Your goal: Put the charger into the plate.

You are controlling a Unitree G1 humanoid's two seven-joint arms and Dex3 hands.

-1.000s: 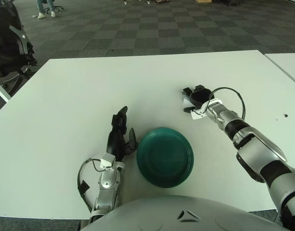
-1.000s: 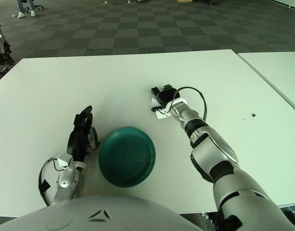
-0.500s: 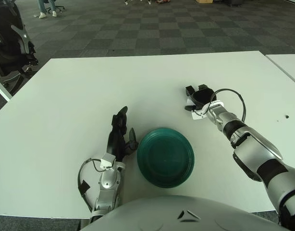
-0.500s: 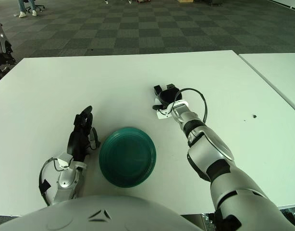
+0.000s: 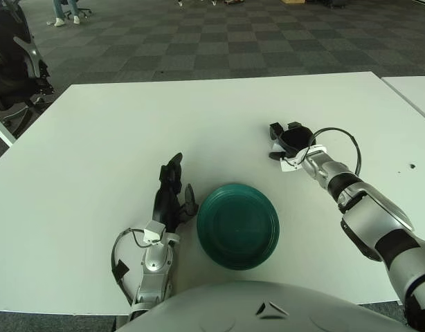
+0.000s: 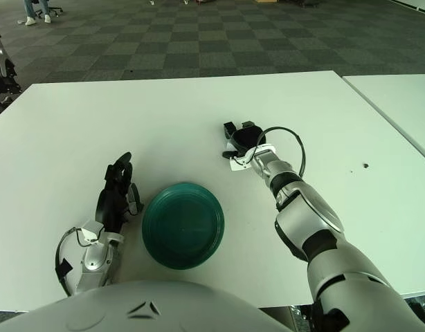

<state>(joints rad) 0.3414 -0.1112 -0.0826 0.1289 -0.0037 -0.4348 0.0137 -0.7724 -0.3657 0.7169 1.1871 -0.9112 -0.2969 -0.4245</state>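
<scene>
Peeking out from under the black fingers of the right hand [image 5: 290,140] is a small white shape that looks to be the charger [image 5: 286,164], down on the white table [image 5: 95,138] at about two o'clock from the green plate [image 5: 238,225] and well apart from it (most of it is covered by the hand, so only a bit of white shows between the fingertips and thumb). The right hand's fingers curl down over that spot, and they now clamp the charger. A black cable [image 5: 340,138] loops up from the right wrist. The plate sits near the table's six o'clock edge, round, dark green and holding nothing. Just beside the plate at nine o'clock shows the left hand [image 5: 172,194], its black fingers loosely extended toward twelve o'clock and gripping nothing. Beyond the table's far edge lies checkered grey carpet [image 5: 219,41].
</scene>
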